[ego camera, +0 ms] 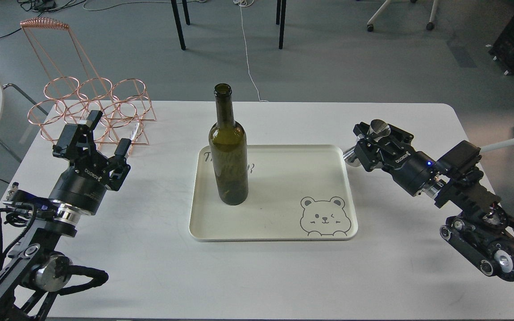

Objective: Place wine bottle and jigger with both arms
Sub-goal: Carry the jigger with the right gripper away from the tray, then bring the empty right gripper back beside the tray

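Observation:
The wine bottle [227,151], dark olive-green and uncorked, stands upright on the left part of the cream tray [283,223]. My right gripper [370,140] is shut on the steel jigger [378,129] and holds it above the table, just past the tray's right edge. Only the jigger's top cup and a bit of its lower end show between the fingers. My left gripper [107,132] is open and empty over the table's left side, well left of the bottle, in front of the copper rack.
A copper wire bottle rack [92,104] stands at the table's back left corner. The tray has a bear drawing [325,217] at its front right. White table [266,276] extends in front; chairs and table legs stand on the floor beyond.

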`<action>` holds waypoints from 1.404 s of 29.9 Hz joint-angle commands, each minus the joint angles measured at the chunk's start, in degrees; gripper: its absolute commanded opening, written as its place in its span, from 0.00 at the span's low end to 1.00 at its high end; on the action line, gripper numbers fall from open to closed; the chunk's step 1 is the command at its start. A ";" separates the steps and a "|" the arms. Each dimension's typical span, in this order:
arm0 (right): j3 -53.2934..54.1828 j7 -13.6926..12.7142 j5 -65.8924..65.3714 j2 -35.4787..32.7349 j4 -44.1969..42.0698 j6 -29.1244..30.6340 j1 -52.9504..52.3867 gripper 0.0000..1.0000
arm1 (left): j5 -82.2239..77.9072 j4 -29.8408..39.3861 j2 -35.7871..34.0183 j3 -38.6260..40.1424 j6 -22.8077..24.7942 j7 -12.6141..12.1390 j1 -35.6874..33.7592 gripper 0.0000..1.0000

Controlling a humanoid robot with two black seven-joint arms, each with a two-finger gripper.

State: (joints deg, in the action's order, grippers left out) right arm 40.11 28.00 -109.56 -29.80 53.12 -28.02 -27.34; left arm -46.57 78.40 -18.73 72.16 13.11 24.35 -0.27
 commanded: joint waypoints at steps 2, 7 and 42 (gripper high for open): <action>-0.29 0.00 4.08 -2.81 -3.97 0.02 1.67 0.17 | -0.10 -0.01 0.10 -0.36 -0.01 -0.09 -0.08 0.98; -1.52 0.00 5.67 -2.72 -9.69 0.02 2.20 0.17 | -0.10 0.17 0.18 -0.45 -0.01 -0.09 -0.16 0.98; -8.73 0.00 12.52 0.53 -15.50 0.02 2.11 0.80 | -0.18 0.70 0.27 -0.45 0.08 -0.09 -0.25 0.98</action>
State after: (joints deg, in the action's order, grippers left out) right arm 32.10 28.00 -97.36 -29.25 37.11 -28.00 -25.10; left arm -46.76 79.11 -18.45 71.71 13.17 24.26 -0.35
